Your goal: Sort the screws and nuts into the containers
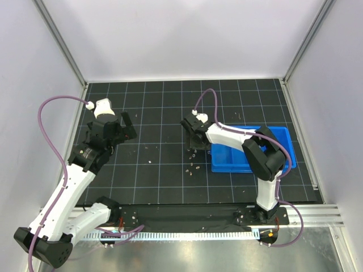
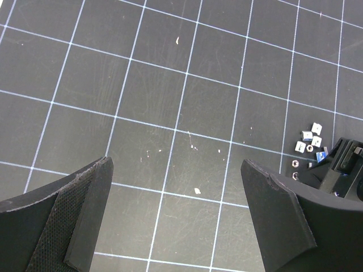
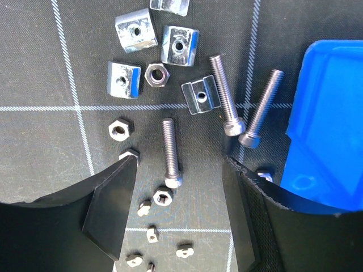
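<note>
Just left of the blue tray [image 1: 286,136], the overhead view shows only a sprinkle of pale specks [image 1: 193,168] on the gridded mat [image 1: 159,102], too small there to sort by kind. The right wrist view resolves them. Three screws lie beside the tray's corner [image 3: 323,113], two [image 3: 226,93] close together nearest the tray and one [image 3: 172,153] further from it. Nuts [image 3: 135,33], square and hexagonal, cluster beyond that single screw, with more small ones scattered under the wrist. The left wrist view catches the same cluster of nuts [image 2: 309,141] from the side away from the tray, as tiny glints at its right edge, and otherwise shows bare mat. No view shows clearly what lies in the tray's compartments. The right gripper [image 3: 178,170] hangs low beside the tray with its fingers spread, one either side of the single screw and gripping nothing. A hexagonal nut [image 3: 129,153] sits right at the tip of the finger further from the tray. The left gripper [image 1: 122,127], well apart from the tray, also has its fingers [image 2: 85,215] spread wide and holds nothing.
</note>
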Controlling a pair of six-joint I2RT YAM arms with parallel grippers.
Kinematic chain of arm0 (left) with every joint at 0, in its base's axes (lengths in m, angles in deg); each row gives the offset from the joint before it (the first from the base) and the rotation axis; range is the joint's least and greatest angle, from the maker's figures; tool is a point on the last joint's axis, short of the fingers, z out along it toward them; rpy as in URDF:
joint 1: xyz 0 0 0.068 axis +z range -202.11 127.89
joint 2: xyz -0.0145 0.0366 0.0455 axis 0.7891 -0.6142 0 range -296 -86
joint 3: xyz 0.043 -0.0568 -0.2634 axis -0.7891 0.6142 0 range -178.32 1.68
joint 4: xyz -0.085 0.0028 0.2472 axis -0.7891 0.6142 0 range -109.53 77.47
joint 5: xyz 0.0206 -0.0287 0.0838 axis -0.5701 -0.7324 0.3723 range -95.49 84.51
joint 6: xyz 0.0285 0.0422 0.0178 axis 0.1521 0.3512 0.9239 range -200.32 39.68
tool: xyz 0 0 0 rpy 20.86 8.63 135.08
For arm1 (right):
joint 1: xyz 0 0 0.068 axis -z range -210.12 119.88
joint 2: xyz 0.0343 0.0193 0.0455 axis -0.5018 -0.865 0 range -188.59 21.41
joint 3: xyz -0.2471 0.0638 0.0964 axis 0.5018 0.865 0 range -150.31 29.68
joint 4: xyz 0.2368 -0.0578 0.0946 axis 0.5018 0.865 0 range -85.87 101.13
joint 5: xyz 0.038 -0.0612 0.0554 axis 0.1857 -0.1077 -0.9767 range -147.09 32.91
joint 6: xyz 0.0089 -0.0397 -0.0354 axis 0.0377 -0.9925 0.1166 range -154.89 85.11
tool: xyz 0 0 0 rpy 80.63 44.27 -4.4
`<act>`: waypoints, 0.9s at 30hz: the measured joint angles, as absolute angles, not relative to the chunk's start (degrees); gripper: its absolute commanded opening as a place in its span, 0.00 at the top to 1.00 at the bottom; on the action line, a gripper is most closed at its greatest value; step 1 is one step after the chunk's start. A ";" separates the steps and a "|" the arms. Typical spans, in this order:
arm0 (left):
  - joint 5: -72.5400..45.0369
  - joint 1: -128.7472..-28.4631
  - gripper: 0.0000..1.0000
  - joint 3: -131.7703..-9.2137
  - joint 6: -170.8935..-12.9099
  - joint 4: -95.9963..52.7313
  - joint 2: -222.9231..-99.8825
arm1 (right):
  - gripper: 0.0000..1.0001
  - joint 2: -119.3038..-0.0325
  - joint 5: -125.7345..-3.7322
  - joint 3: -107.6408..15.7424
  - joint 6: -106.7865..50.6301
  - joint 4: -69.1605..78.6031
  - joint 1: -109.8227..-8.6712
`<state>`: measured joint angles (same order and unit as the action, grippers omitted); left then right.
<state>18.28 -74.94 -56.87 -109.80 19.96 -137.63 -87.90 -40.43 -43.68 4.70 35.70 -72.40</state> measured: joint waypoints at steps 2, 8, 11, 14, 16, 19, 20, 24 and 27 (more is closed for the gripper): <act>18.28 -74.91 0.00 -56.87 -109.80 19.96 -137.63 | 0.33 -87.69 -40.23 -43.72 4.72 35.96 -72.40; 18.26 -74.85 0.00 -56.87 -109.80 19.96 -137.63 | 0.38 -87.64 -39.05 -44.49 4.72 36.77 -72.38; 18.26 -74.85 0.00 -56.87 -109.80 19.96 -137.63 | 0.41 -87.64 -38.68 -44.73 4.72 36.83 -72.40; 18.26 -74.85 0.00 -56.87 -109.80 19.96 -137.63 | 0.44 -87.84 -38.50 -44.73 4.55 36.86 -72.40; 18.26 -74.85 0.00 -56.87 -109.80 19.96 -137.63 | 0.47 -88.25 -38.44 -44.88 4.46 36.88 -72.40; 18.28 -74.85 0.00 -56.87 -109.80 19.96 -137.63 | 0.54 -89.63 -38.52 -45.10 4.29 36.83 -72.38; 18.28 -74.85 0.00 -56.87 -109.80 19.96 -137.63 | 0.54 -89.78 -38.68 -45.23 4.29 36.68 -72.40; 18.28 -74.85 0.00 -56.87 -109.80 19.96 -137.63 | 0.67 -90.05 -38.85 -45.45 3.89 36.42 -72.45; 18.28 -74.85 0.00 -56.87 -109.80 19.96 -137.63 | 0.89 -90.44 -39.25 -45.89 3.00 36.05 -72.58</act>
<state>18.28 -74.85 -56.87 -109.80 19.96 -137.63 -90.44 -39.25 -45.89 3.00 36.05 -72.58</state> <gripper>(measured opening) 0.996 0.243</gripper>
